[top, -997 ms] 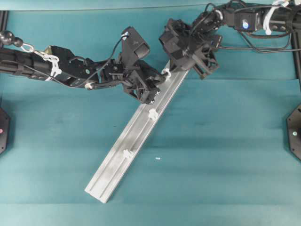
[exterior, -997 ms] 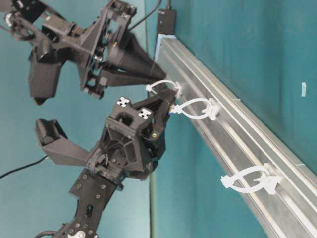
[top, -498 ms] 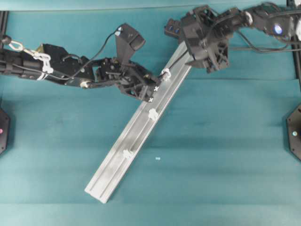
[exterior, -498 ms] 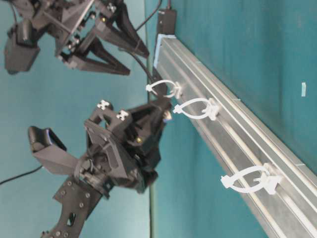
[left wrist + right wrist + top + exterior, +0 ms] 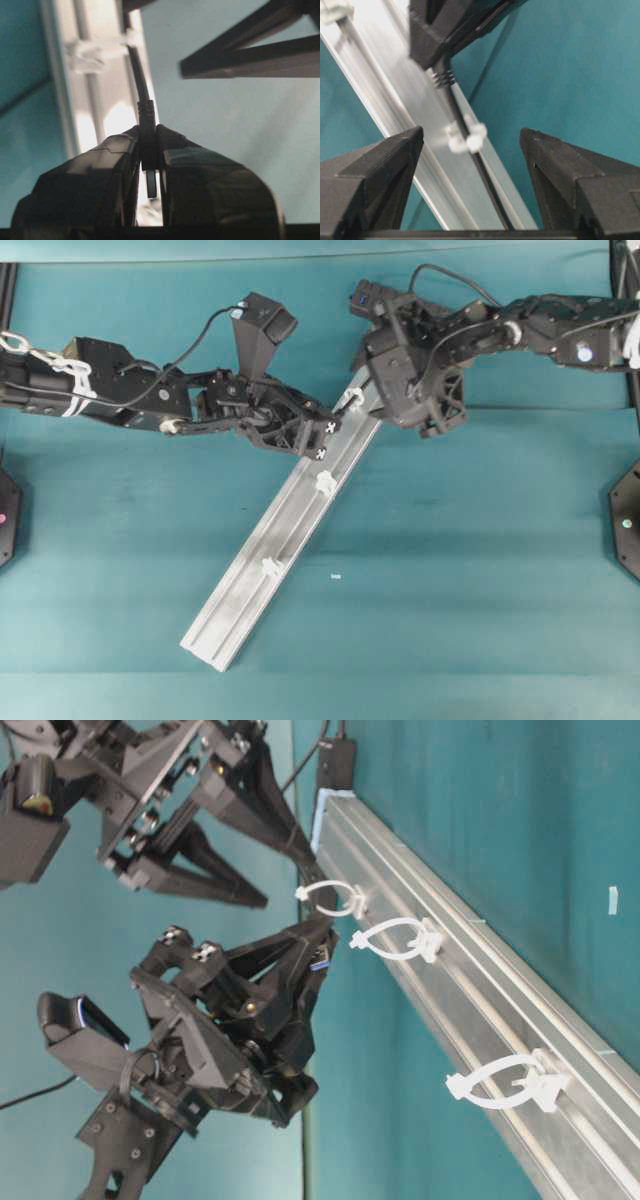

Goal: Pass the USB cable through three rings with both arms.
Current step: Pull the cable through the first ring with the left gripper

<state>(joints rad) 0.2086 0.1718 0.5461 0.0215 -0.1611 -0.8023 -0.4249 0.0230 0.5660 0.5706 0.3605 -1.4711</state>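
Pinching the plug (image 5: 148, 145) just past ring 1 (image 5: 352, 397) on the rail (image 5: 260, 580), the left gripper (image 5: 322, 440) keeps the cable (image 5: 465, 135) taut through it, while the right gripper (image 5: 470, 150) hovers wide open, apparently having handed over.

A: Where do things lie?
B: The rail (image 5: 285, 540) runs diagonally across the table (image 5: 480, 570), carrying 3 rings (image 5: 325, 481).
A: And the cable?
B: The USB cable (image 5: 465, 131) passes through the top ring (image 5: 352, 397), probably, between the left gripper (image 5: 328, 433) and right gripper (image 5: 395, 410).
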